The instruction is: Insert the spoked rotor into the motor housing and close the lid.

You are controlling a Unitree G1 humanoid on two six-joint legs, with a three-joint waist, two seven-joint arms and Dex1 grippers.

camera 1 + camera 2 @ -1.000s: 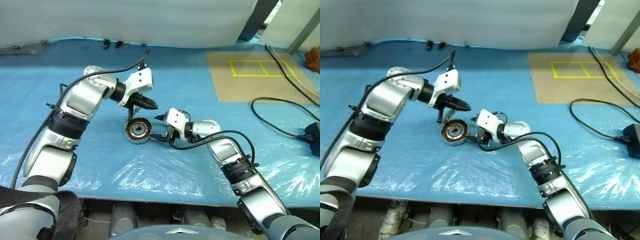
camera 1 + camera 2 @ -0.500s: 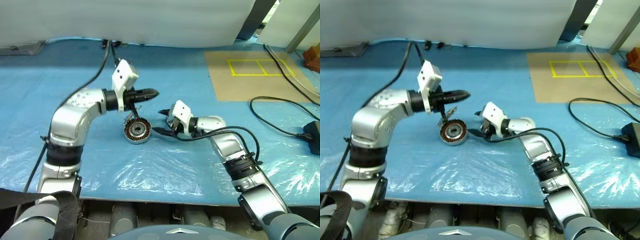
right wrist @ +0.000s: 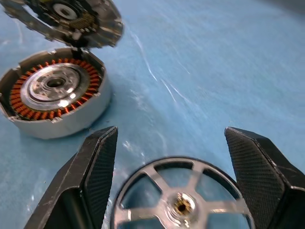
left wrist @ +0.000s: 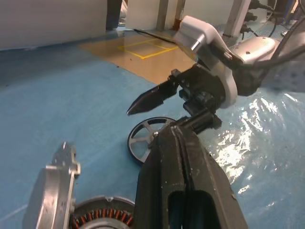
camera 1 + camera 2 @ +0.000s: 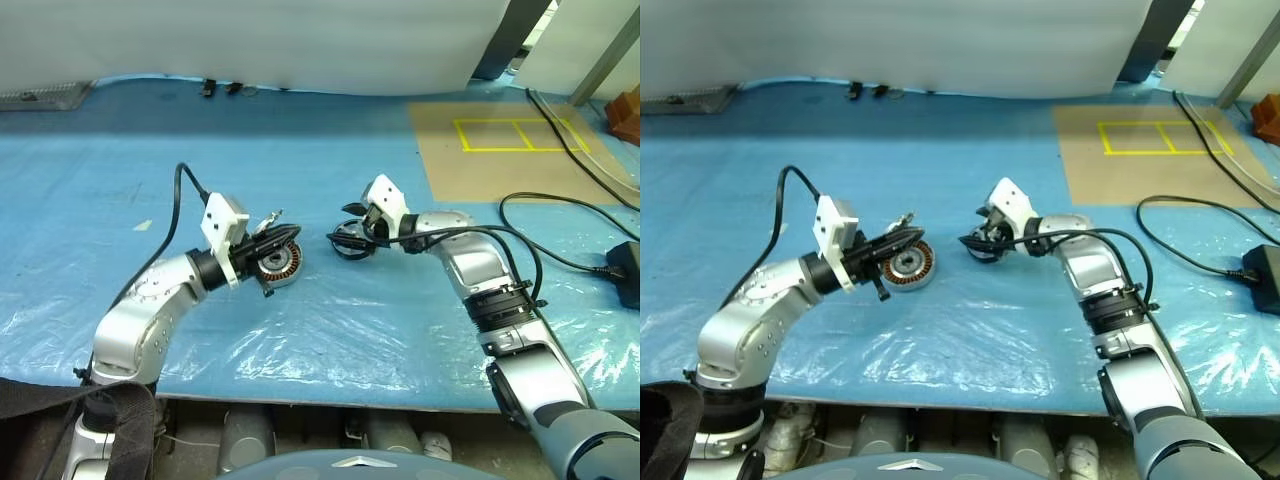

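Note:
The motor housing (image 5: 279,267), a silver puck with copper windings, sits mid-table. Its lid (image 3: 71,16) is tilted up off its far edge. My left gripper (image 5: 292,235) is shut and empty. It points level across the housing's top, right next to the raised lid (image 4: 53,191). To the right of the housing is the spoked rotor (image 3: 181,202), a silver wheel with a small hub. My right gripper (image 3: 170,133) has its fingers (image 3: 97,171) part open at the rotor, not yet gripping it. From the head, the rotor (image 5: 350,244) is a hand's width from the housing.
A cardboard sheet (image 5: 510,150) with yellow tape rectangles lies at the back right. A black cable (image 5: 560,215) and a power brick (image 5: 627,265) are at the right edge. Clear plastic film (image 5: 330,340) covers the blue table near its front edge.
My left arm turned and shifted a little, so its gripper now lies level beside the lid. My right gripper moved right and away from the housing, over to the rotor.

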